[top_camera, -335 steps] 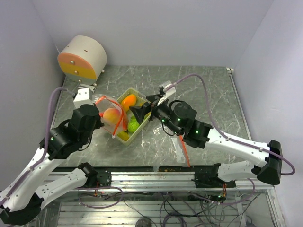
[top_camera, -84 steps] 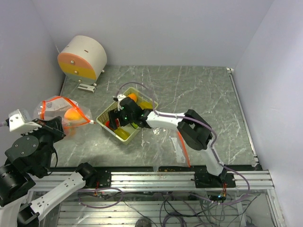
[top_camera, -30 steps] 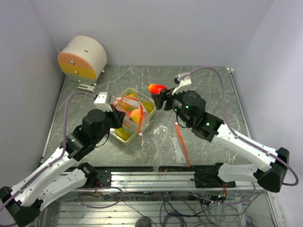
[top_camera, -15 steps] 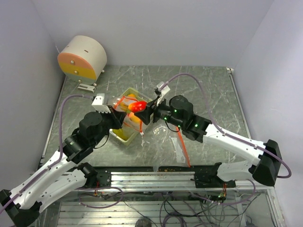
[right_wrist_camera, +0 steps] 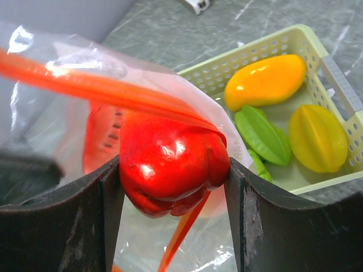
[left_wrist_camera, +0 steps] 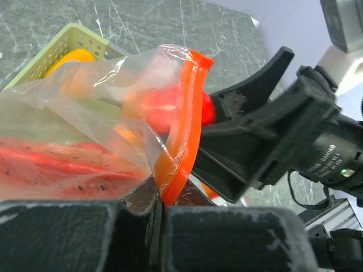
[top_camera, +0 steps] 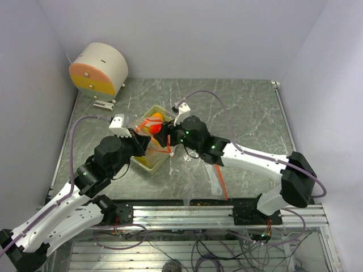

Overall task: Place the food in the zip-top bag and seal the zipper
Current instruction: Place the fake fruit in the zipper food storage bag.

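The right gripper (right_wrist_camera: 173, 195) squeezes a shiny, lumpy red food piece (right_wrist_camera: 170, 161) at the mouth of the clear, crinkly bag (right_wrist_camera: 74, 73). The left gripper (left_wrist_camera: 160, 209) pinches its orange zipper strip (left_wrist_camera: 184, 130). A smooth mango (right_wrist_camera: 264, 82) lies in the holey tray (right_wrist_camera: 272, 42).

Pepper (right_wrist_camera: 170, 164) glossy, smooth plastic; mango (right_wrist_camera: 264, 79) at the tray's twelve o'clock less shiny; bag (left_wrist_camera: 85, 102) thin clear film, crinkled, with a smooth orange plastic zipper (left_wrist_camera: 184, 130); tray (right_wrist_camera: 272, 48) matt, perforated plastic; right fingers (right_wrist_camera: 255, 226) matt black, grainy; table (top_camera: 244, 107) grey marbled, faint sheen.
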`<action>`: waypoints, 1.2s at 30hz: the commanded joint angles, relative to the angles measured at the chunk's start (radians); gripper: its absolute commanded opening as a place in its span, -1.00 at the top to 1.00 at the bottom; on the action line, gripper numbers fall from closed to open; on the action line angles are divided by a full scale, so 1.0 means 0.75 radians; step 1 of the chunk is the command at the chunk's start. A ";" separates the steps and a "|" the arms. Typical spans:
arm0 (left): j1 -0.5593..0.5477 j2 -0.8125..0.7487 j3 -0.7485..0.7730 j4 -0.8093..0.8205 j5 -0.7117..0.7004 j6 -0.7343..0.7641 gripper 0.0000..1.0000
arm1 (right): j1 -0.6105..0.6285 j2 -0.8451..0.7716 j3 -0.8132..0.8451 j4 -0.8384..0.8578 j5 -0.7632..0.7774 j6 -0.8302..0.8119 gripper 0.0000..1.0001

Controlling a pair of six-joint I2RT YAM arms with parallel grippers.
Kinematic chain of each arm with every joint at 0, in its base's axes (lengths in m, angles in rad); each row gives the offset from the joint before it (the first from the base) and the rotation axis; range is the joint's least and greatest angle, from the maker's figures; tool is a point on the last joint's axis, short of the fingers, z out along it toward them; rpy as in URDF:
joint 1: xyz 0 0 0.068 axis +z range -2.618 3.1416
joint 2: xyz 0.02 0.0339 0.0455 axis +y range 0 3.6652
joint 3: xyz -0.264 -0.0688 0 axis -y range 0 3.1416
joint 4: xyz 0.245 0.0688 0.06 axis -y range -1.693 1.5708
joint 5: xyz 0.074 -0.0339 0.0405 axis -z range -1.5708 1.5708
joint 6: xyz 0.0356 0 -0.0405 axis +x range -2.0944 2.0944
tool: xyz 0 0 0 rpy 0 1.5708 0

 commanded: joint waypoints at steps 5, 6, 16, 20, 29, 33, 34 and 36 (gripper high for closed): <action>-0.008 -0.026 -0.044 0.032 0.040 -0.045 0.86 | 0.046 0.117 0.178 -0.109 0.255 0.065 -0.59; -0.008 -0.026 -0.052 0.030 0.038 -0.047 0.86 | 0.049 0.096 0.158 -0.088 0.242 0.061 -0.78; -0.008 -0.020 -0.092 0.057 0.035 -0.068 0.86 | 0.054 -0.175 0.027 -0.101 0.251 -0.049 -1.00; -0.008 -0.027 -0.088 0.050 0.036 -0.071 0.87 | 0.054 -0.156 0.050 -0.204 0.306 -0.068 -0.91; -0.008 -0.014 -0.058 0.035 0.064 -0.056 0.86 | 0.052 -0.036 0.056 -0.086 0.256 -0.089 -0.52; -0.008 -0.007 -0.054 0.032 0.092 -0.046 0.86 | 0.048 0.019 0.078 0.007 0.260 -0.102 -0.18; -0.008 -0.009 -0.050 0.027 0.099 -0.040 0.87 | 0.048 0.034 0.090 0.015 0.255 -0.110 -0.09; -0.007 -0.011 -0.036 0.005 0.091 -0.029 0.86 | 0.048 0.068 0.133 -0.007 0.254 -0.121 0.41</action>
